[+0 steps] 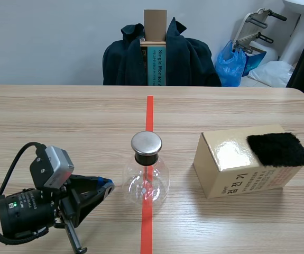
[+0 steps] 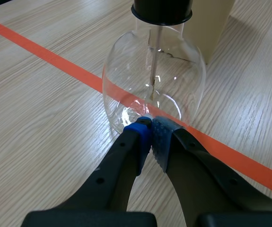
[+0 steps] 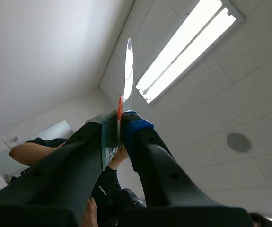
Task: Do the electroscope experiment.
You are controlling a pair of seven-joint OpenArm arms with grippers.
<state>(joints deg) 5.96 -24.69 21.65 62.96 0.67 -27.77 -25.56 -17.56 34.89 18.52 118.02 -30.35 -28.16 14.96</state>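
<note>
surface: pale wood-grain table (image 1: 62, 121) with an orange-red tape line (image 1: 149, 114) running away from the robot. the glass flask (image 1: 146, 180) stands right on this line, upright, with a black stopper and a round metal cap (image 1: 146, 143) on top and a thin rod (image 2: 153, 61) hanging inside.

room: beyond the flask, past the far table edge, a chair draped with a dark jacket (image 1: 194, 58) against a white wall, and a blue plastic bag (image 1: 231, 63) on the floor to the right of the jacket.

around: right of the flask, apart from it, a tan cardboard box (image 1: 231, 164) lies on the table with a black furry pad (image 1: 278, 149) on its top face.

left gripper (image 2: 151, 124): low on the table left of the flask, fingers pressed together on nothing, tips right at the flask's lower wall; we cannot tell if they touch the glass.

right gripper (image 3: 120, 124): not in the scene view. its own camera looks up at a white ceiling and a long strip light (image 3: 188, 47). fingers clamped on a thin white paddle (image 3: 128, 71) that sticks straight up. a person's arm (image 3: 29, 152) shows beside the fingers.
</note>
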